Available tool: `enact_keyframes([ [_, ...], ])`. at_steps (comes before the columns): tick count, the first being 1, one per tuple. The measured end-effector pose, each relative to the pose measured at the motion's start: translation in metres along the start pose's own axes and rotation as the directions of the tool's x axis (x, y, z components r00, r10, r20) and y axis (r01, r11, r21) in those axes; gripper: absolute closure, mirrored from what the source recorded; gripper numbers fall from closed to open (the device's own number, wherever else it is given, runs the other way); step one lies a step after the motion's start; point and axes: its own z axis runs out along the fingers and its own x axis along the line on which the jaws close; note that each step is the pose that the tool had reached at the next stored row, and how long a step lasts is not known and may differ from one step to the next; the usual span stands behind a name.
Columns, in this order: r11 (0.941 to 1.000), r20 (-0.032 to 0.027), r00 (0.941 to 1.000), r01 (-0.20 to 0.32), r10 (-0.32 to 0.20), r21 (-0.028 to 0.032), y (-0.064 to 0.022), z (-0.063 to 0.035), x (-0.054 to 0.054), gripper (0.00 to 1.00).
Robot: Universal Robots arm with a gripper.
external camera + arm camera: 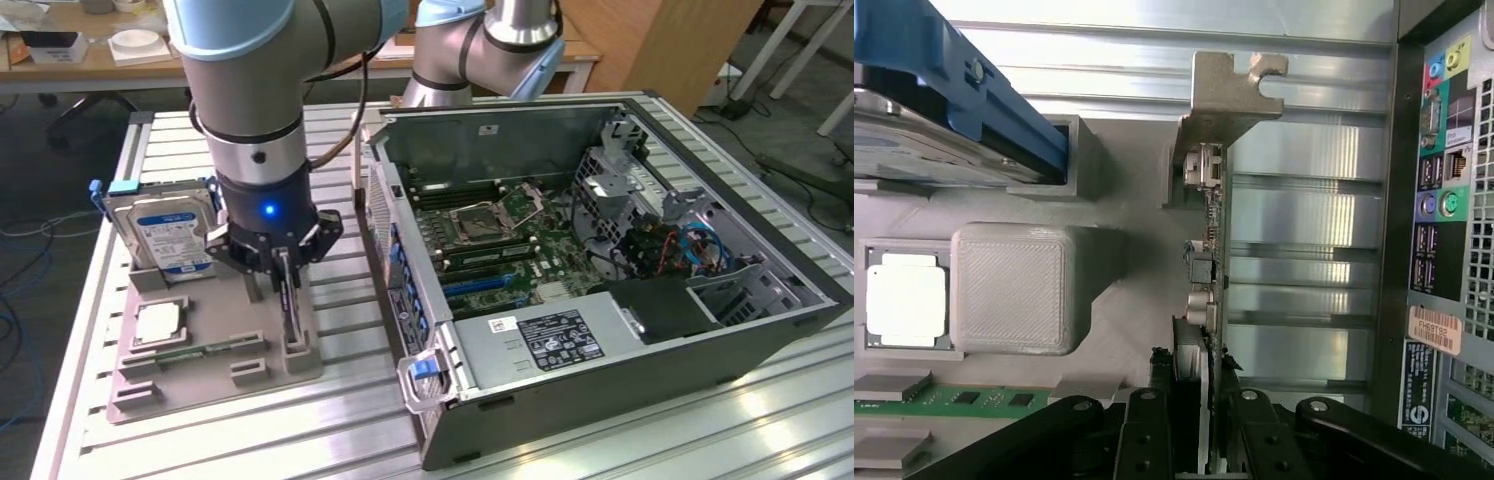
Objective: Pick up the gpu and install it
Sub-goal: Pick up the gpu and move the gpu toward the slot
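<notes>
**Current state.** The gripper (282,268) is lowered over the grey fixture tray (160,392) on the desk (334,432). It stands on the exterior view's left of the open computer case (641,372).

**Position of the gpu.** The gpu (290,312) stands on edge in its slot in the fixture tray and is not yet lifted clear. The hard drive (167,235), the processor (158,322) and the memory stick (207,350) share the same tray, on the side of the card away from the case.

**Jaw state.** In the wrist view the jaws of the gripper (1196,385) sit one on each flat face of the gpu (1212,250). No gap is visible, so they appear clenched on the card.

**Governing relation.**
- The card lies directly between the jaws, seen edge-on.
- Its long axis runs level along the desk, parallel to the rear panel (1444,250) of the case.
- From the jaws the card extends away to its metal bracket (1229,95), so the grasp sits away from the bracket end.
- The jaws close across the card's thickness, at right angles to the long axis.
</notes>
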Motion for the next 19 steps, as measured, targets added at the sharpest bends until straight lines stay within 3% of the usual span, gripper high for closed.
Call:
enact_keyframes([
  [19,1.0,0.0002,1.0,0.0,0.0,-0.0031,0.0006,-0.0163,0.0,0.73],
])
